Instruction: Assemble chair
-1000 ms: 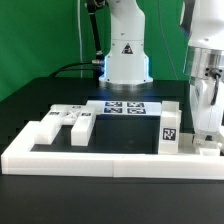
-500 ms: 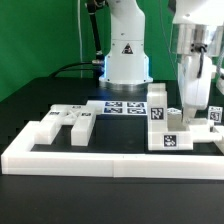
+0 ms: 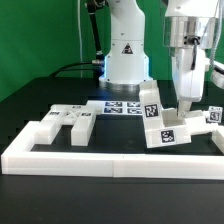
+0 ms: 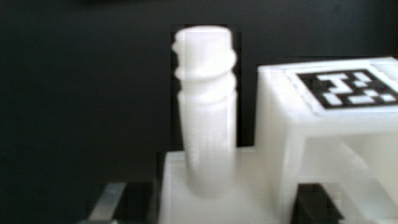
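My gripper (image 3: 188, 103) is at the exterior view's right, shut on a white chair part (image 3: 166, 124) with several square tags, held tilted just above the table. In the wrist view the gripper (image 4: 228, 206) clamps a white block between its dark fingers (image 4: 118, 200). A white turned peg (image 4: 205, 90) rises from that block, and a tagged white block (image 4: 345, 92) stands beside it. One more white chair part lies at the exterior view's left, and a small block at the right.
The marker board (image 3: 121, 107) lies flat in front of the robot base (image 3: 125, 60). A long low white border rail (image 3: 100, 160) runs along the front and turns back at the left. The table top is black.
My gripper has moved toward the exterior view's left, taking the tagged chair part with it. The part now leans over instead of standing upright.
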`<state>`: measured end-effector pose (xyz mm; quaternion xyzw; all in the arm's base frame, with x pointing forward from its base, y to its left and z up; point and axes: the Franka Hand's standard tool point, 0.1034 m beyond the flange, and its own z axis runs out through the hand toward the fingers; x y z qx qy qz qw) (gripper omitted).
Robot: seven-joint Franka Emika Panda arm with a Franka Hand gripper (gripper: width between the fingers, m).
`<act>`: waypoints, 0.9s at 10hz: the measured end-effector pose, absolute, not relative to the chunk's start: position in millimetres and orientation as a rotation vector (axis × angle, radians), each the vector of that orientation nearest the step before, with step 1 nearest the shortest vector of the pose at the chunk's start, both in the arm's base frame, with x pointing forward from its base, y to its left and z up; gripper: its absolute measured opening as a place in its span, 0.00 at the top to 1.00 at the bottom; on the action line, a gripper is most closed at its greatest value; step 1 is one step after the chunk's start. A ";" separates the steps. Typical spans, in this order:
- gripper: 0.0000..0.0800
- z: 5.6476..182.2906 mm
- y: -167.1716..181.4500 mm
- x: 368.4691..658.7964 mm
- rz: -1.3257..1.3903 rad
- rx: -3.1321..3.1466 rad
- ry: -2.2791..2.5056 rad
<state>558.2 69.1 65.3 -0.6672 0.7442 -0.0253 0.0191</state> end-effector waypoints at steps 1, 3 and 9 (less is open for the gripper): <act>0.59 67.5 57.9 561.3 -0.044 -2.068 2.256; 0.59 72.7 39.4 565.5 -0.023 -2.062 2.202; 0.59 77.6 -9.1 559.8 0.165 -2.001 2.054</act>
